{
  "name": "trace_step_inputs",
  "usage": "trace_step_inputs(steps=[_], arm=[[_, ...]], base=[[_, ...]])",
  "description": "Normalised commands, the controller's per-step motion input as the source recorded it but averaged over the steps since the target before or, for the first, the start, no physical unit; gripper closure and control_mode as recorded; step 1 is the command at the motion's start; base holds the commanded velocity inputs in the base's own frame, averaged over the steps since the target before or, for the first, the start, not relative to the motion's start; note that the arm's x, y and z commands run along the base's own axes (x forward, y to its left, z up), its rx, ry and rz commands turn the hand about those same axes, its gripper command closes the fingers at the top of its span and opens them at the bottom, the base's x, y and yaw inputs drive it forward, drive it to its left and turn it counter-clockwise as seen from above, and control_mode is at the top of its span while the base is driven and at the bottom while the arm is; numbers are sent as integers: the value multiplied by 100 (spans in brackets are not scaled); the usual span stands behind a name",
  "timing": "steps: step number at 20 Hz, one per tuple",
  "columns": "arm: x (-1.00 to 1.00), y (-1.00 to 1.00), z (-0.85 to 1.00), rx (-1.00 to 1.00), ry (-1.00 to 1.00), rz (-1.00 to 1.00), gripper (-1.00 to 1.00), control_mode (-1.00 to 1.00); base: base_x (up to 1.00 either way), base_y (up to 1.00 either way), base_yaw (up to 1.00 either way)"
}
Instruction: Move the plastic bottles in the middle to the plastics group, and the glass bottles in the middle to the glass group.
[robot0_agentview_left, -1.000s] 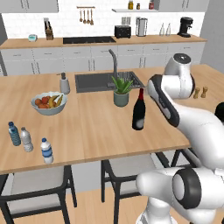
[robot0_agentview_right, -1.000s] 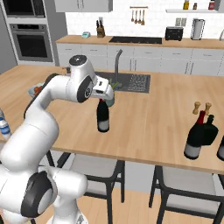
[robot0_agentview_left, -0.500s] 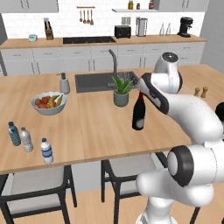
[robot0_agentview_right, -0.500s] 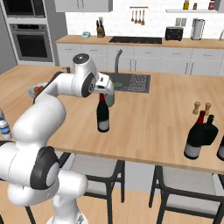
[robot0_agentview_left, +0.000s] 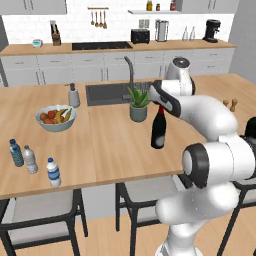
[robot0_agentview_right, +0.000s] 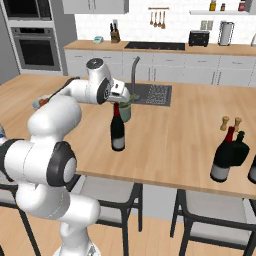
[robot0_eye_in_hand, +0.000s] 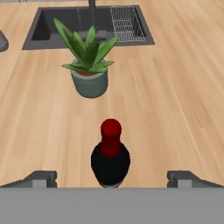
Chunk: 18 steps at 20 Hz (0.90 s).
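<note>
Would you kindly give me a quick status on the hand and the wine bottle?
Hand open, above the wine bottle, not gripping. Bottle upright mid-counter. Potted plant just behind it, apart.

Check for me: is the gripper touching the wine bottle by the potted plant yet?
Apart. In the hand view the gripper is open, its fingertips set wide to either side of the wine bottle, with bare counter showing between each tip and the glass.

wine bottle (robot0_eye_in_hand: 110, 158) base cut off; labels unreadable
</note>
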Motion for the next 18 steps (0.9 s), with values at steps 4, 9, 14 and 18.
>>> trace_step_inputs(steps=[4,9,14,18], arm=[[32,2,-18,0,0,0,-100,-100],[34,0,-25,0,0,0,-100,-100],[20,0,-27,0,0,0,-100,-100],[1,0,-15,0,0,0,-100,-100]], base=[[0,0,0],[0,0,0],[0,0,0],[0,0,0]])
